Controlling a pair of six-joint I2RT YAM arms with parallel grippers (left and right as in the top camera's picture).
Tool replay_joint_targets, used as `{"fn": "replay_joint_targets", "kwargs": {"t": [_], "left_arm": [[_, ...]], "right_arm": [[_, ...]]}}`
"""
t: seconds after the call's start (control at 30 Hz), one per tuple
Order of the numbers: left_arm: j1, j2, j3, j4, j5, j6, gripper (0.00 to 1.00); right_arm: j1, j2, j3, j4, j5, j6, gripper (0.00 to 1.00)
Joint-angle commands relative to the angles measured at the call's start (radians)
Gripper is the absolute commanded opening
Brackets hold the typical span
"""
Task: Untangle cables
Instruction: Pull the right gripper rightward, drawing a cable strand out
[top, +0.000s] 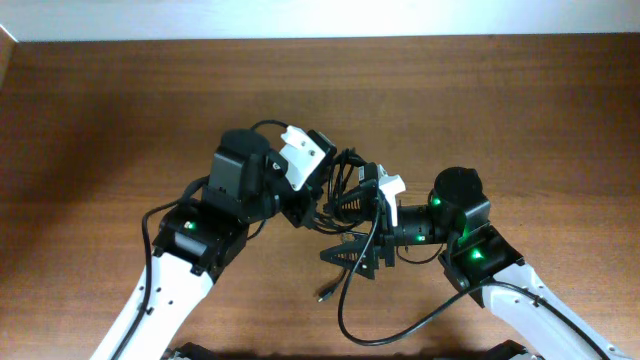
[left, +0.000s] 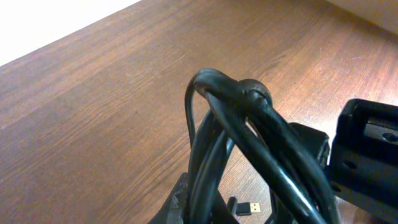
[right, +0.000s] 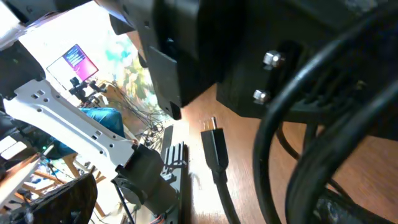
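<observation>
A tangled bundle of black cables (top: 345, 187) hung well above the counter (top: 120, 120) at centre, between both arms. The left gripper (top: 312, 205) looked clamped on the cables; the right gripper (top: 375, 225) was open. Drawing one loop out slowly would avoid tightening the knot.

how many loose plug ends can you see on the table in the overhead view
0: the plug in view hangs in the air, just in front of the lifted cables, between the two arms. More plugs may be hidden inside the tangle.
</observation>
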Motion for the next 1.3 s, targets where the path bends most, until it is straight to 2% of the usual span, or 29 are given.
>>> {"fn": "replay_joint_targets", "kwargs": {"t": [0.0, 0.03, 0.07, 0.1, 0.13, 0.37, 0.47, 0.5, 0.57, 0.63, 0.83, 0.93, 1.03, 1.07, 1.1, 1.13, 1.17, 1.27], "left_arm": [[-0.004, 0.000, 0.008, 0.016, 0.018, -0.027, 0.00], [-0.004, 0.000, 0.008, 0.015, 0.018, -0.027, 0.00], [-0.004, 0.000, 0.008, 0.006, -0.014, -0.027, 0.00], [-0.004, 0.000, 0.008, -0.003, -0.045, -0.027, 0.00], [-0.003, 0.000, 0.008, -0.020, -0.077, -0.027, 0.00], [0.015, -0.015, 0.008, -0.113, -0.112, -0.021, 0.00], [0.014, -0.064, 0.008, -0.196, -0.111, 0.059, 0.00], [0.014, -0.090, 0.008, -0.218, -0.083, 0.099, 0.00], [0.014, -0.159, 0.008, -0.226, 0.095, 0.224, 0.00], [0.014, -0.222, 0.008, -0.225, 0.211, 0.298, 0.00], [0.015, -0.402, 0.008, -0.133, 0.232, 0.296, 0.00], [0.015, -0.407, 0.008, -0.072, 0.219, 0.291, 0.00], [0.015, -0.408, 0.008, 0.032, 0.085, 0.103, 0.00], [0.015, -0.408, 0.008, 0.050, 0.040, 0.032, 0.00], [0.015, -0.408, 0.008, 0.053, 0.041, 0.028, 0.00], [0.015, -0.408, 0.008, 0.055, 0.041, 0.028, 0.00], [0.015, -0.408, 0.008, 0.055, 0.041, 0.028, 0.00], [0.015, -0.408, 0.008, 0.049, 0.044, 0.028, 0.00]], "right_arm": [[0.014, 0.005, 0.009, 0.050, -0.056, -0.018, 0.86], [0.014, 0.005, 0.009, 0.076, -0.066, -0.018, 0.77], [0.014, 0.005, 0.010, 0.087, -0.066, -0.018, 0.56], [0.010, 0.005, 0.010, 0.087, -0.066, -0.018, 0.25], [-0.002, 0.005, 0.010, 0.087, -0.067, -0.016, 0.04], [-0.251, 0.005, 0.010, 0.087, -0.073, 0.131, 0.04], [-0.365, 0.005, 0.010, 0.086, -0.069, 0.161, 0.04], [-0.409, 0.005, 0.010, 0.086, -0.069, 0.184, 0.04], [-0.470, 0.005, 0.010, 0.061, -0.062, 0.193, 0.04], [-0.510, 0.005, 0.009, -0.009, -0.061, 0.192, 0.04], [-0.525, 0.006, 0.009, -0.240, 0.029, 0.177, 0.04], [-0.524, 0.006, 0.008, -0.374, 0.035, 0.067, 0.04], [-0.524, 0.006, 0.008, -0.487, 0.129, 0.023, 0.05], [-0.524, 0.006, 0.008, -0.514, 0.180, 0.023, 0.17], [-0.524, 0.006, 0.008, -0.527, 0.205, 0.023, 0.22], [-0.524, 0.006, 0.008, -0.540, 0.232, 0.024, 0.55], [-0.524, 0.006, 0.008, -0.549, 0.254, 0.027, 0.99], [-0.524, 0.006, 0.008, -0.548, 0.246, 0.027, 0.99]]}}
